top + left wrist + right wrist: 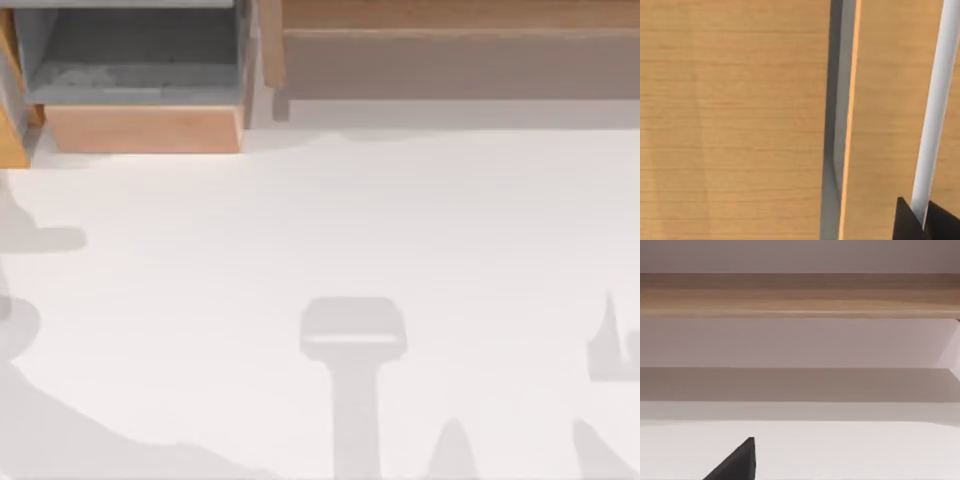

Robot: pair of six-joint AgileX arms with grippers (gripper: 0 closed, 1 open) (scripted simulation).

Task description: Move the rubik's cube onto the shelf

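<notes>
"Top view, far edge: what stands there?"

"On the far right, the shelf [460,65], a long wooden ledge over an open space with a grey-brown shadow, with its side post [270,45] at its left end. On the far left, a wooden box [140,128] with a grey-lined compartment. Both sit on the white table [300,230]."

"And the rubik's cube?"

"I cannot tell where it lies."

"The right arm?"

"A dark tip of the right gripper [735,462] points over the table toward the shelf [800,295], well apart from it. Spread or together, I cannot tell."

"The left arm?"

"The left gripper [927,225] is close against light-brown wooden panels [735,120], which are split by a grey gap [837,100]. I cannot tell its state either."
</notes>
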